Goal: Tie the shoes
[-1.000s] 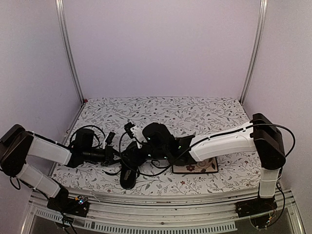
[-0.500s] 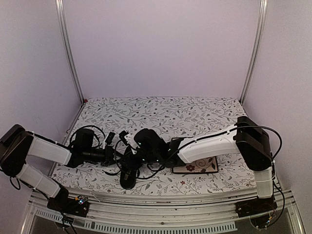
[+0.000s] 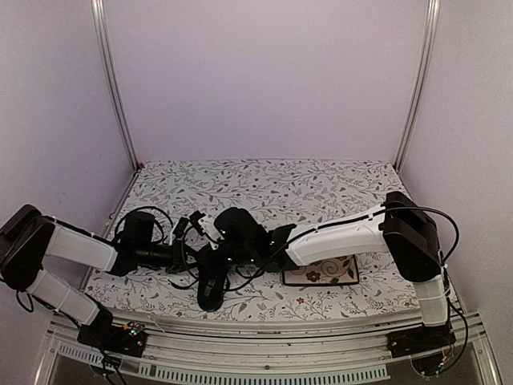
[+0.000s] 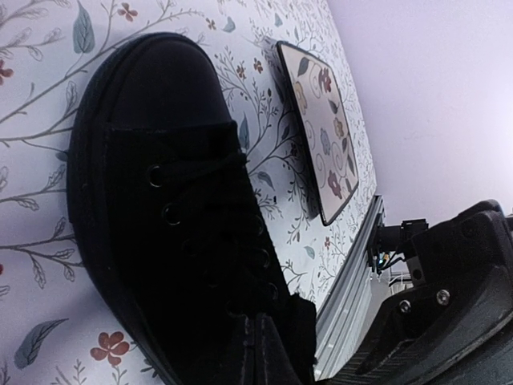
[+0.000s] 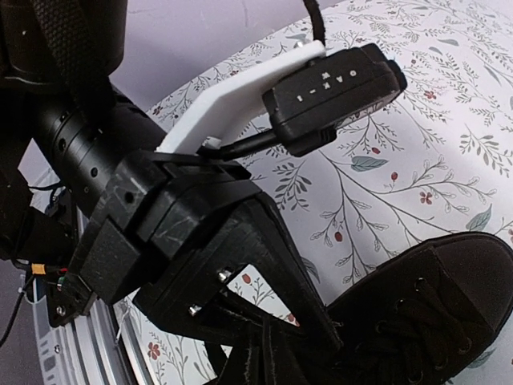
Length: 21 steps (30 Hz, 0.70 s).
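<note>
A black low-top shoe point(image 3: 212, 293) lies on the floral cloth, its toe toward the far edge. In the left wrist view the shoe point(image 4: 152, 160) fills the frame, thin black laces point(image 4: 200, 171) crossing its eyelets. My left gripper point(image 3: 195, 255) hovers over the laced part, its jaws pressed together point(image 4: 260, 357). My right gripper point(image 3: 210, 258) has come in beside it and is shut too point(image 5: 264, 365), over the shoe point(image 5: 437, 321). The dark frames do not show whether either gripper pinches a lace.
A square floral plate point(image 3: 325, 274) lies right of the shoe, also seen in the left wrist view point(image 4: 321, 128). The left arm's black housing point(image 5: 184, 216) and its wrist camera point(image 5: 333, 92) crowd the right wrist view. The metal table rail point(image 3: 264, 330) runs along the near edge.
The right arm has slid left over the shoe until its gripper is next to the left one, and its jaws have closed. The left arm and the shoe have stayed put.
</note>
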{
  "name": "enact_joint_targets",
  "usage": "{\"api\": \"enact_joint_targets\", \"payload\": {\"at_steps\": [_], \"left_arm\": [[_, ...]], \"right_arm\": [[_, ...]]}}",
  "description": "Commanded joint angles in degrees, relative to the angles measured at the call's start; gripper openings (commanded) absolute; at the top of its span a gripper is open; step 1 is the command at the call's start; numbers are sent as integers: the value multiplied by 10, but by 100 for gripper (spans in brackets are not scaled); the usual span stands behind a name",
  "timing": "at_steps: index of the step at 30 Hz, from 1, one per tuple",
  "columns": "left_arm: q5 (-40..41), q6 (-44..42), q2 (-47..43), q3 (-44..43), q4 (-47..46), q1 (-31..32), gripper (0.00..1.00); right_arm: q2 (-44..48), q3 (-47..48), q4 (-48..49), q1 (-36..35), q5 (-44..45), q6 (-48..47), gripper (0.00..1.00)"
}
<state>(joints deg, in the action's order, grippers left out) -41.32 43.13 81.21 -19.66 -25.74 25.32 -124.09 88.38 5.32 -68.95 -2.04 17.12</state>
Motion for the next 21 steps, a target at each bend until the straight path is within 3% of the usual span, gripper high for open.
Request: {"api": "enact_joint_targets", "payload": {"at_steps": [1,21], "left_arm": [[11,1,-17,9,5,-8,0],[84,4,-46,26,56,-33,0]], "right_arm": [[13,-8,-3,-1,19,1,3],[124,-161,21,32,39,78,2]]}}
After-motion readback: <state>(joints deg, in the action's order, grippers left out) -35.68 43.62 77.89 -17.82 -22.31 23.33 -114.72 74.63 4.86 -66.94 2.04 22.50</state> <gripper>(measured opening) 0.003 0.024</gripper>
